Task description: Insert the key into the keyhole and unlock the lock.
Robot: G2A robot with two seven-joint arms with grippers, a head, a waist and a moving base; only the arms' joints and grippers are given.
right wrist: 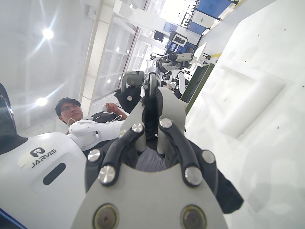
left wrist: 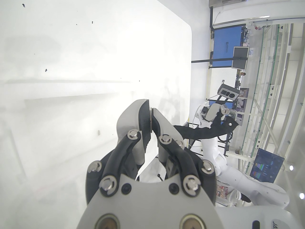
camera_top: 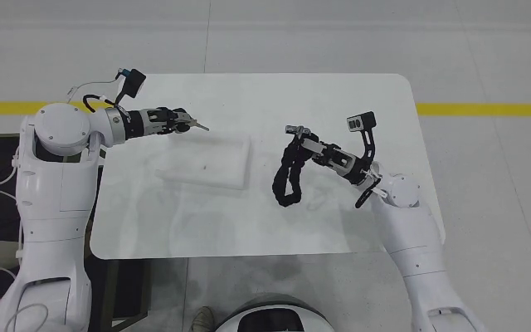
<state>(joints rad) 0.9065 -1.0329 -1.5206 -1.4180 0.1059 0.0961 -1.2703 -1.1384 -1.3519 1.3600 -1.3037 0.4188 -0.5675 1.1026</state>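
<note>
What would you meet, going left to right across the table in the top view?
left hand → key → black cable lock

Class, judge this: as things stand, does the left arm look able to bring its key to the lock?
Probably yes. The left gripper, shut on the key, points toward the lock held up by the right gripper. Open space lies between them, and the white tray sits low on the table.

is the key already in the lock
No, the key in the left hand is well apart from the lock held by the right hand.
</note>
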